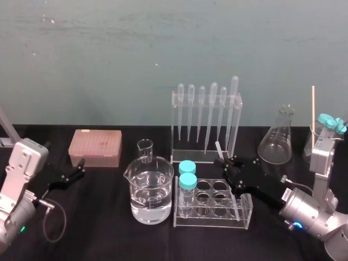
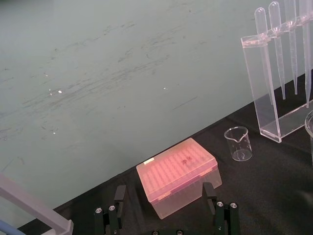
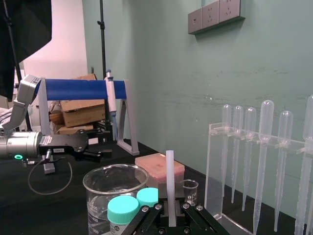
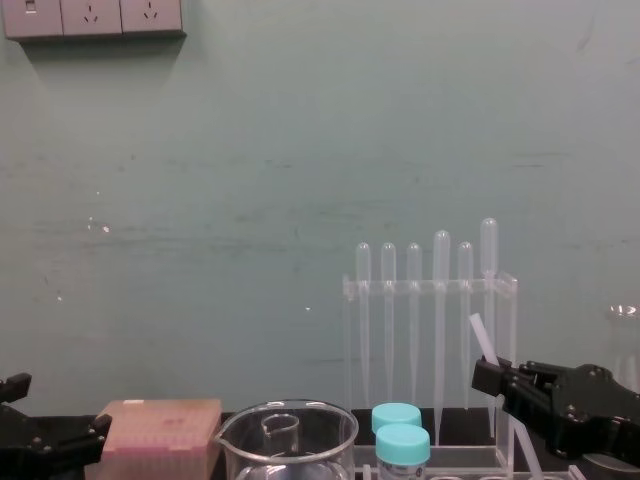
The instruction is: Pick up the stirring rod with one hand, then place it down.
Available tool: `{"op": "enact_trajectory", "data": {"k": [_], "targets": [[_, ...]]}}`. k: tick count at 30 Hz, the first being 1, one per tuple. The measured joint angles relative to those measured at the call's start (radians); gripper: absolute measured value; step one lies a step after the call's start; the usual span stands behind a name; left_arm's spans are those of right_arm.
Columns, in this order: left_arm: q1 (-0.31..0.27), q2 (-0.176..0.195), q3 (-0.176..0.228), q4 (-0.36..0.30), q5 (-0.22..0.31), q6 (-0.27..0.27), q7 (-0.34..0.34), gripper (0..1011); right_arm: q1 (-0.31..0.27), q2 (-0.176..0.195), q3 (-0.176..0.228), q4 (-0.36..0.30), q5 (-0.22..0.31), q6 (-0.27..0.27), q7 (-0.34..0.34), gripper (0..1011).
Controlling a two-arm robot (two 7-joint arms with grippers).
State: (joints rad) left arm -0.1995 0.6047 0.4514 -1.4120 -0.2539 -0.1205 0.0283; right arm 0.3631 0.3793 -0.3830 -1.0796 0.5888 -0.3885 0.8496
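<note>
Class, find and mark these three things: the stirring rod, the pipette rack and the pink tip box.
stirring rod (image 3: 169,181), right wrist view, middle of its upright shaft.
pipette rack (image 1: 196,158), head view, its clear base.
pink tip box (image 2: 178,174), left wrist view, top of its lid.

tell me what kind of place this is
Probably a chemistry lab bench: a clear plastic rack of bulb-topped pipettes, a glass beaker of water, a clear conical flask.
</note>
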Motion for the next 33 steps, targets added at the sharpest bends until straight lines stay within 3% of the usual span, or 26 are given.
{"op": "enact_trajectory", "data": {"k": [9,33], "targets": [[0.000,0.000,0.000,0.000,0.000,0.000,0.000,1000,0.000,0.000,0.001,0.000,0.001,-0.002,0.000,95],[0.000,0.000,0.000,0.000,0.000,0.000,0.000,1000,0.002,-0.002,0.001,-0.002,0.004,-0.017,0.009,848]]}}
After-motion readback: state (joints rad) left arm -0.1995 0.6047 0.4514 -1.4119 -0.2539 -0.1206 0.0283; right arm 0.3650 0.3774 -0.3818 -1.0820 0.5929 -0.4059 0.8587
